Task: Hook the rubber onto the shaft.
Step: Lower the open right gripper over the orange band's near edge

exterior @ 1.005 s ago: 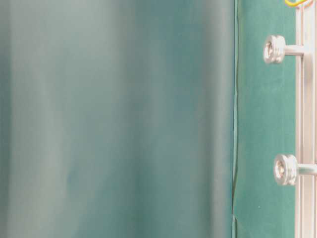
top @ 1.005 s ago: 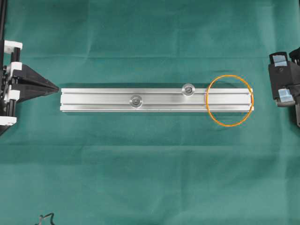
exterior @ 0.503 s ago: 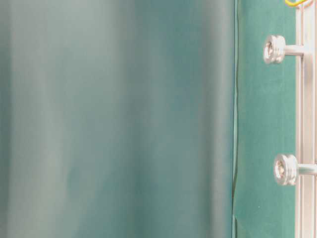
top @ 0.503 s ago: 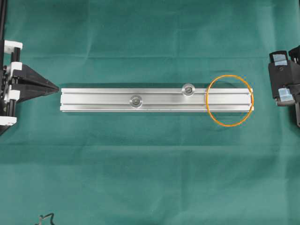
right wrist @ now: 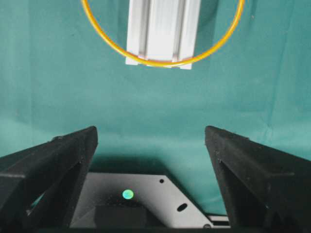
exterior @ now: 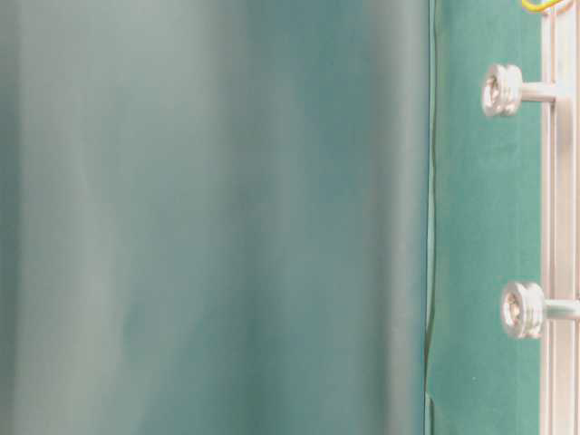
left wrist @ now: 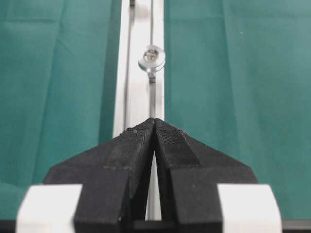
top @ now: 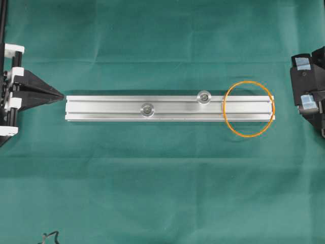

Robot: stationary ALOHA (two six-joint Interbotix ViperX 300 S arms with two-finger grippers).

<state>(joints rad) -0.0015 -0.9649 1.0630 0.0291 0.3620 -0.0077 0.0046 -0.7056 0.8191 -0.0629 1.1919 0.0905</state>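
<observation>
Right now the rubber (top: 249,109), a thin orange loop, lies flat across the end of the silver rail (top: 169,108) nearest the right hand (right wrist: 150,145), draped over the rail's top with its arcs spilling onto the green cloth (top: 162,193) on both sides. From the right wrist view the loop's near arc crosses just at the rail's end face, ahead of that hand's fingertips and apart from them. Not held by anything.

Two shafts stand up from the rail: one shaft (top: 204,96) just beyond the loop, away from the right hand, not touching it; the other shaft (top: 148,109) farther along, closer to the left hand (top: 60,95). Neither has the band on it.

Right hand: fingers (right wrist: 53,165) spread wide, nothing between them, hanging off the rail's end.

Left hand: fingers (left wrist: 136,145) pressed together to a point, empty, tip just beside the rail's opposite end, lined up with it.

Desk covered in green cloth.
</observation>
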